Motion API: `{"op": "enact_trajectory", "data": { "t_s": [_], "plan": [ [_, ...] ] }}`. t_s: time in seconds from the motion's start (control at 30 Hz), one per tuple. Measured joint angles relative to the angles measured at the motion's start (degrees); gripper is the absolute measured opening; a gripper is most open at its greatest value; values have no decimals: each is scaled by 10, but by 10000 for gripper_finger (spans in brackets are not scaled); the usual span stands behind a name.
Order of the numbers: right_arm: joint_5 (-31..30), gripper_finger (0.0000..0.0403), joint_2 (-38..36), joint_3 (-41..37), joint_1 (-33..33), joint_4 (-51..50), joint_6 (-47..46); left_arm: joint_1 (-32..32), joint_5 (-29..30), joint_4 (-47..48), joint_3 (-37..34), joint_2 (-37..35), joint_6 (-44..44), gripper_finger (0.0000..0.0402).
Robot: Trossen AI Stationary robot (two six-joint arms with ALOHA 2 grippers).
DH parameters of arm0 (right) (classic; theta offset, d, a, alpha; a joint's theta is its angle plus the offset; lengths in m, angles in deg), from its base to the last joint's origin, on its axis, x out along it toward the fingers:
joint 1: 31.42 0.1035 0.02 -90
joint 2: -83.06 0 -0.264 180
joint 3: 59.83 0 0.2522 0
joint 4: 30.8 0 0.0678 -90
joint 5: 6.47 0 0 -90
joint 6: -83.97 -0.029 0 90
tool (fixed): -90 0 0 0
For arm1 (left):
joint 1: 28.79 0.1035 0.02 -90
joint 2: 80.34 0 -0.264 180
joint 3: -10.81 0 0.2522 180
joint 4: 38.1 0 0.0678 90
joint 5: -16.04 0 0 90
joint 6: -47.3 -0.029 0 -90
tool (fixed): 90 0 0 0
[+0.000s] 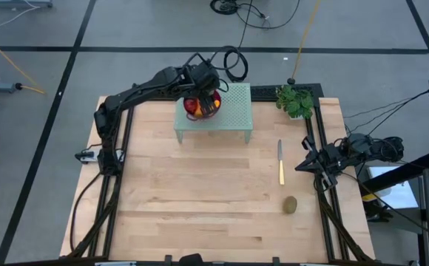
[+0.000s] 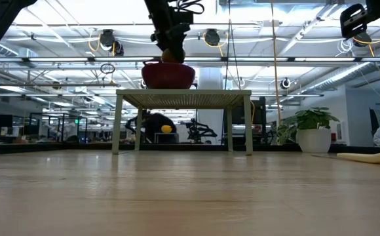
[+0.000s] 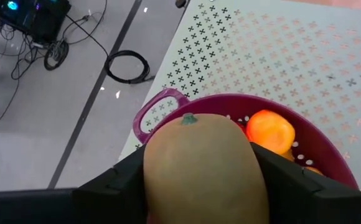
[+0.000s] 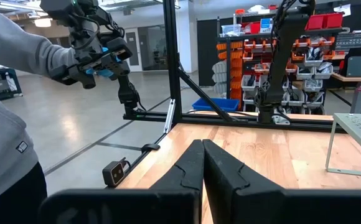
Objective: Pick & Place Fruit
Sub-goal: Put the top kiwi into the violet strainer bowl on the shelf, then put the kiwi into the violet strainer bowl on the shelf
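While most of the fruit already sits in the purple bowl (image 1: 202, 106), one piece is on its way in and one more waits on the table. The bowl stands on the small green stand (image 1: 229, 118) at the far side of the wooden table (image 1: 200, 207).

The left gripper (image 1: 204, 94) hangs right over the bowl. Its two dark fingers (image 3: 115, 180) sit on either side of a brown-green fruit (image 3: 199, 165), and the fruit fills the space between them. The fingers are partly apart, as wide as the fruit. It looks like the gripper has hold of the fruit, but it may be starting to let go, so the drop into the bowl is probably the step going on now. Under it, inside the bowl, an orange fruit (image 3: 269, 132) and some red ones can be seen.

The right gripper (image 1: 307, 164) waits at the right edge of the table with its fingers shut tight and nothing in them.

What is left seems small. One more brown-green oval (image 1: 291, 205) lies alone on the wood near the right side, well away from the bowl. A yellow-handled knife (image 1: 280, 163) lies near it; it is not fruit, so it should stay.
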Motion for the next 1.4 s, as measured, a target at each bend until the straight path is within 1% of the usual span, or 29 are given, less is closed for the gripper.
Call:
{"op": "enact_trajectory", "data": {
  "t_s": [0.1,0.2,0.5,0.77,1.0,1.4],
  "plan": [
    [0,0,0,0,0,0,0,2,0,0,0,0,0,219],
    [0,0,0,0,0,0,0,2,1,0,0,0,0,221],
    [0,0,0,0,0,0,0,6,1,1,0,0,0,273],
    [0,0,0,0,0,0,0,6,1,1,0,0,-7,302],
    [0,0,0,0,0,0,0,6,19,0,0,0,-17,308],
    [0,0,0,0,0,0,0,5,21,-5,0,0,-22,308]
  ]
}}
